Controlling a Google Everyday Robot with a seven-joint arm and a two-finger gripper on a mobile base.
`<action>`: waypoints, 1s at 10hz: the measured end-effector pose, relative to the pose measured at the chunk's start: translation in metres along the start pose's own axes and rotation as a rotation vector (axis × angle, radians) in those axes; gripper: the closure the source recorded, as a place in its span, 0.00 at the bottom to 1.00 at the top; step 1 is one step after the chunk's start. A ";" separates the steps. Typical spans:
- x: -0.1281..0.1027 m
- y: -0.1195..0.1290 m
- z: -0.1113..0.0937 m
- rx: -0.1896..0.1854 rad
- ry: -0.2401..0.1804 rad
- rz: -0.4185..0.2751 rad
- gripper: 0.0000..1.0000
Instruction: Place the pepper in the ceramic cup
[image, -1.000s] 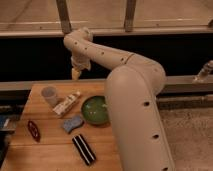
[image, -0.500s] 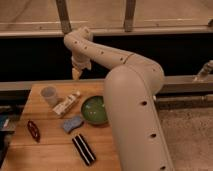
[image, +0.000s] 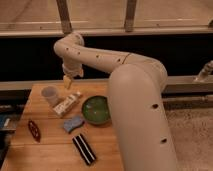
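**One pepper (image: 33, 130), not in the cup (image: 50, 95) yet**

Pepper lay on the table (image: 50, 156) at about 8 o'clock from the bowl (image: 96, 109), well apart from the cup, which stood at the bowl's 10 o'clock. Gripper (image: 67, 83) hung near the cup at its 2 o'clock, jaws spread, holding nothing. Striped bar (image: 84, 149) sat around the bowl's 6 o'clock.
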 end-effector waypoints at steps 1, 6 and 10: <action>0.000 0.019 0.001 -0.028 -0.030 0.009 0.35; -0.008 0.066 0.003 -0.073 -0.079 0.002 0.35; -0.008 0.065 0.005 -0.083 -0.073 0.001 0.35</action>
